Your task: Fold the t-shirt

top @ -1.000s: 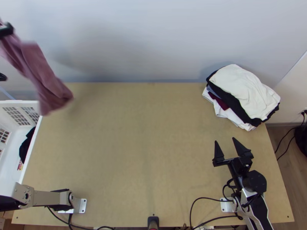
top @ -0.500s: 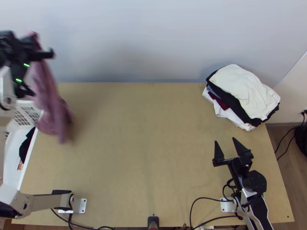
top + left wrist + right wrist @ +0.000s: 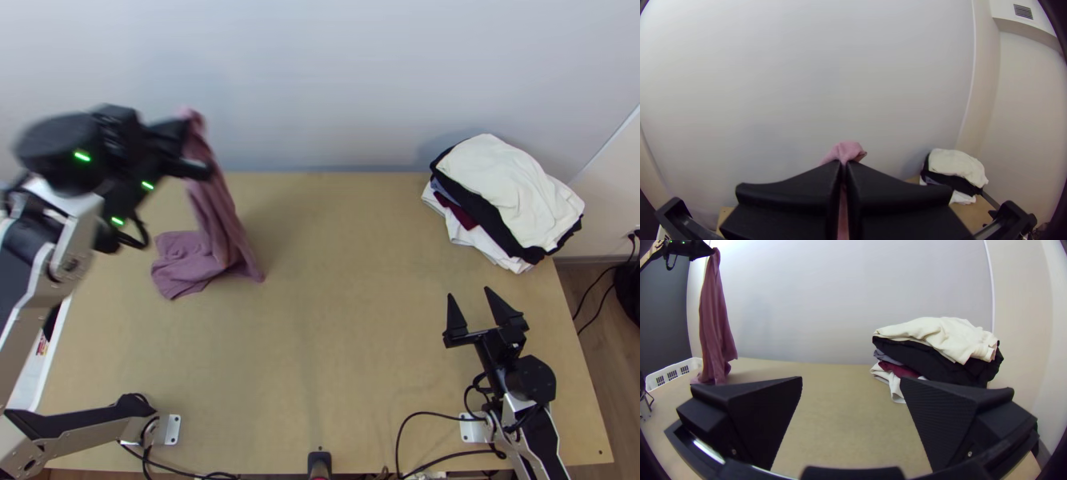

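Observation:
My left gripper [image 3: 192, 144], high over the table's far left part in the top view, holds up the pink t-shirt [image 3: 214, 212]. The shirt hangs long and bunched, its lower end resting on the table. In the left wrist view my left gripper [image 3: 843, 166] is shut on the shirt, and a small tuft of the shirt [image 3: 847, 150] pokes out past the fingertips. On the near right of the table my right gripper [image 3: 472, 294] stands open with nothing between its fingers; its two fingers are wide apart in the right wrist view, my right gripper [image 3: 851, 380] being low over the table.
A pile of folded clothes [image 3: 512, 192], cream on top of black, lies at the table's far right corner. A white basket [image 3: 36, 364] with something dark inside stands at the left edge, partly behind the left arm. Bare wood [image 3: 344, 280] stretches across the middle.
My left gripper has moved right from the picture's left edge, carrying the t-shirt from beside the basket onto the table, where its lower end now lies. The right arm has stayed still.

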`<action>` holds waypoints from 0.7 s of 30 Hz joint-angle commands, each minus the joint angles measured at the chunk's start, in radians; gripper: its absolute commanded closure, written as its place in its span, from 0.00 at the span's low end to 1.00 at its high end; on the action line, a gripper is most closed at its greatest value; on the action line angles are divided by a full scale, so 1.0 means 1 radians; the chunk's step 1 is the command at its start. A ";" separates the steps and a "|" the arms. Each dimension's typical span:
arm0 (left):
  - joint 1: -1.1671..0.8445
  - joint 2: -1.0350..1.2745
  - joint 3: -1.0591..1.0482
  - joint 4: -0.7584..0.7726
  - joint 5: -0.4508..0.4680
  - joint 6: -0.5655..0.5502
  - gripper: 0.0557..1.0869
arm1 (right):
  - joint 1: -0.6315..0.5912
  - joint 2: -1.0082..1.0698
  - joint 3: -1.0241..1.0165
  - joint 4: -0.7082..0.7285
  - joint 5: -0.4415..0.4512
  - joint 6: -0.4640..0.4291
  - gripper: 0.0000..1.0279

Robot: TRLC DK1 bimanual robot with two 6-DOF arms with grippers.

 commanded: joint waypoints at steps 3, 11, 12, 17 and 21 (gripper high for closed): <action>-0.154 0.028 -0.087 0.005 -0.030 -0.083 0.97 | -0.001 -0.007 -0.008 -0.017 0.001 0.017 0.03; -0.343 0.131 -0.121 0.017 -0.032 -0.166 0.96 | -0.002 -0.007 -0.008 -0.017 0.001 0.017 0.03; -0.363 0.146 -0.116 0.024 -0.032 -0.172 0.96 | -0.001 -0.007 -0.008 -0.017 0.001 0.017 0.03; -0.461 0.246 -0.075 0.068 -0.032 -0.197 0.96 | -0.002 -0.007 -0.008 -0.017 0.001 0.017 0.03; -0.518 0.363 0.030 0.070 -0.030 -0.212 0.96 | -0.002 -0.007 -0.008 -0.017 0.001 0.017 0.03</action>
